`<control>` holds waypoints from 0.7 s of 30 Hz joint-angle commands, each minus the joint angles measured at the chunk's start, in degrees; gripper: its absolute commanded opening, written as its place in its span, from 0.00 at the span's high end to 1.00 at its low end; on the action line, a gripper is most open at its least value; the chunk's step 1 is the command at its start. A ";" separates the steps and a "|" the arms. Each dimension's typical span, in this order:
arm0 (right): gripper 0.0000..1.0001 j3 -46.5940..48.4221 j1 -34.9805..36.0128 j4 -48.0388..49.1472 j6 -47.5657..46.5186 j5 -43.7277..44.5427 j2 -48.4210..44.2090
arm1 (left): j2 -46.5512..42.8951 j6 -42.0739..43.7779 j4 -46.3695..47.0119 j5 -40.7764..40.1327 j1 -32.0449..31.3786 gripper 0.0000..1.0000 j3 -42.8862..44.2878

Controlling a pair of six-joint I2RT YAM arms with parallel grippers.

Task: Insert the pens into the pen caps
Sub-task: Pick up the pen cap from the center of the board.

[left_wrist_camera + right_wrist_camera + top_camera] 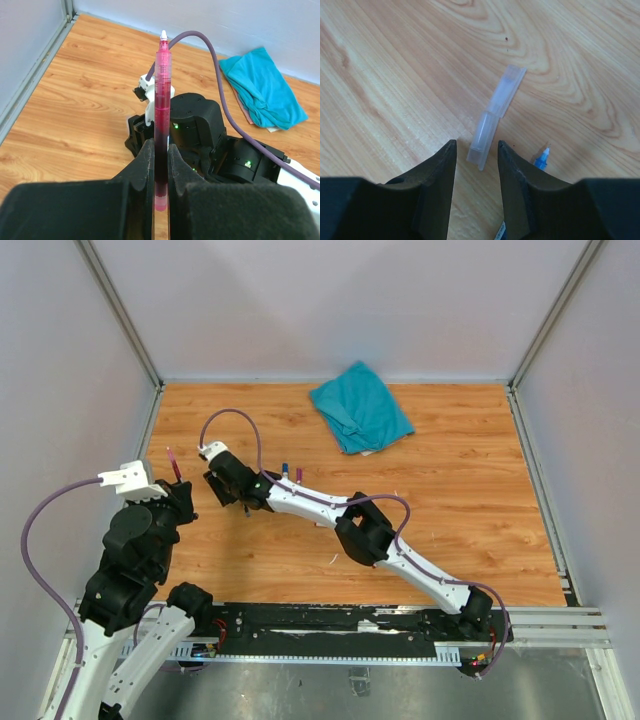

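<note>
left end effector clamped on red pen, held upright, uncapped | right end effector apart, straddling clear cap lying on tabletop | progress: 0 insertions seen done, all judged outstanding

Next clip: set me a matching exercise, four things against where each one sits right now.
Things: 1 pink translucent pen; 2 clear plastic cap; 3 crumpled teal cloth; 4 blue pen tip.
Places: A far side of the wooden table; B between the right gripper's open fingers; C clamped in the left gripper; D on the wood just outside the right gripper's fingers.
Pairs: 1-C; 2-B; 3-A; 4-D.
</note>
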 commanded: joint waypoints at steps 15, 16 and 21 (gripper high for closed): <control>0.92 -6.96 2.72 1.02 -4.45 1.50 -4.70 | -0.85 1.08 2.28 0.04 1.42 0.99 -0.70; 0.92 -8.64 3.08 1.38 -4.81 1.17 -6.02 | -0.88 1.10 2.30 0.01 1.44 1.00 -0.71; 0.94 -22.67 4.99 6.03 -5.23 -0.99 -16.18 | -1.26 1.00 2.25 -0.31 1.53 0.99 -0.71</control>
